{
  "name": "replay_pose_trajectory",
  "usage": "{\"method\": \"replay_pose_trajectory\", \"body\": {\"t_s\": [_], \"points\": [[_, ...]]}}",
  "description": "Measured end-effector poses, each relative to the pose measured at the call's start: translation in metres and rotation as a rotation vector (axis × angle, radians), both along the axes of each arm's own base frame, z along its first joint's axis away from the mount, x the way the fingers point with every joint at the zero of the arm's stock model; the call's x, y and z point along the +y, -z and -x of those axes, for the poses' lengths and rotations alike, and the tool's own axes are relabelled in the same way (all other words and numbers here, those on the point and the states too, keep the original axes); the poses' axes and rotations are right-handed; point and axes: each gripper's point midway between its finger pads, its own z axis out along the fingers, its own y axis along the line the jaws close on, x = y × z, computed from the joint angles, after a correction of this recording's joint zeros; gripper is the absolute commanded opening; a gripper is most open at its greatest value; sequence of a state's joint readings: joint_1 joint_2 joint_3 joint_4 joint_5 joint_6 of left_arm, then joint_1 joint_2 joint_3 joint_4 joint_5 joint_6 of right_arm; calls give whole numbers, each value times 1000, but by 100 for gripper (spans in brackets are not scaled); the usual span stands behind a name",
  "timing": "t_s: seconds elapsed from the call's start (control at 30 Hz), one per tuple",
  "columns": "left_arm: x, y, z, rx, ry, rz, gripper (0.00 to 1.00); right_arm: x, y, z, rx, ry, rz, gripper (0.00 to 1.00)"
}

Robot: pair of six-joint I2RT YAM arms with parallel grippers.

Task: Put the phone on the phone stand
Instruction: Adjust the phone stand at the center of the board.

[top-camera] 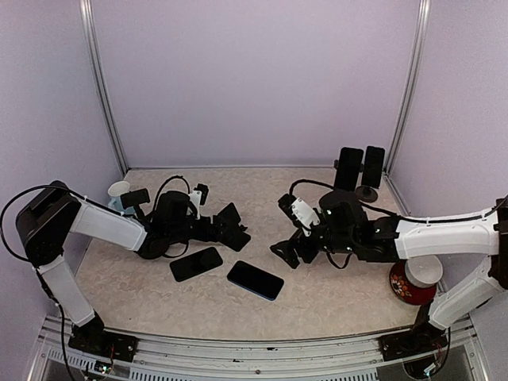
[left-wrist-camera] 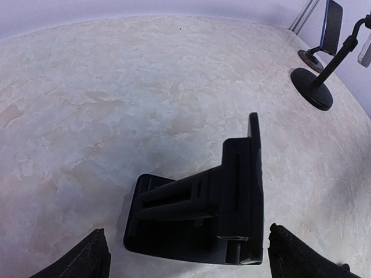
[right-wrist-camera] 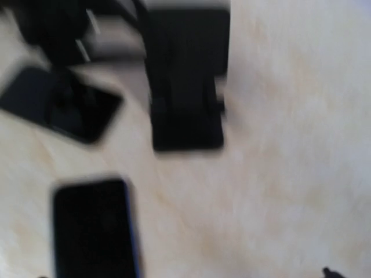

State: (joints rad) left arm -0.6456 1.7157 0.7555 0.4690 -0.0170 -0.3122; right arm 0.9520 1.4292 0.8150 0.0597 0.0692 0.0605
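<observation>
A black phone stand (left-wrist-camera: 203,214) sits on the table between the spread fingers (left-wrist-camera: 87,258) of my left gripper (top-camera: 232,227). The jaws flank it with a small gap on each side, so that gripper is open. Two phones lie flat in front of it: a black phone (top-camera: 196,263) and a blue-edged phone (top-camera: 255,279). My right gripper (top-camera: 287,252) hovers open just right of the blue-edged phone, holding nothing. Its wrist view is blurred and shows the stand (right-wrist-camera: 185,87), the black phone (right-wrist-camera: 64,104) and the blue-edged phone (right-wrist-camera: 95,229).
Two pole stands carrying phones (top-camera: 348,167) stand at the back right corner; two round bases show in the left wrist view. A red bowl (top-camera: 406,290) with a white cup (top-camera: 423,270) sits at the right edge. Another white cup (top-camera: 119,190) is at the back left.
</observation>
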Motion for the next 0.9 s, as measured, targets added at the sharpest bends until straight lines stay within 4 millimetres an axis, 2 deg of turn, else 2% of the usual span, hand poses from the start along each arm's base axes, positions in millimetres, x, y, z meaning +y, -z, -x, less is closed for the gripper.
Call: {"method": "replay_pose_trajectory", "body": {"t_s": [0.07, 0.13, 0.17, 0.27, 0.33, 0.4, 0.5, 0.63, 0.77, 0.9], "points": [[3, 2, -1, 1, -14, -15, 92, -2, -34, 6, -46, -25, -70, 100], [6, 4, -1, 5, -25, -26, 92, -8, -77, 13, -113, -41, -160, 100], [8, 6, -2, 8, -32, -34, 92, -14, -105, 17, -160, -44, -222, 100], [10, 6, -3, 7, -44, -44, 91, -34, -163, 28, -266, -33, -348, 100], [13, 6, -5, 5, -57, -51, 91, -52, -194, 33, -333, 1, -412, 100], [15, 6, -7, 5, -67, -55, 91, -69, -213, 33, -378, 54, -450, 100], [21, 5, -12, 0, -92, -66, 91, -92, -225, 27, -419, 149, -477, 100], [32, 4, -18, -5, -126, -77, 92, -113, -212, 12, -420, 261, -457, 100], [43, 3, -22, -9, -160, -92, 94, -123, -201, 3, -407, 318, -438, 100], [53, 2, -24, -10, -185, -102, 97, -132, -201, -2, -404, 367, -450, 100]]}}
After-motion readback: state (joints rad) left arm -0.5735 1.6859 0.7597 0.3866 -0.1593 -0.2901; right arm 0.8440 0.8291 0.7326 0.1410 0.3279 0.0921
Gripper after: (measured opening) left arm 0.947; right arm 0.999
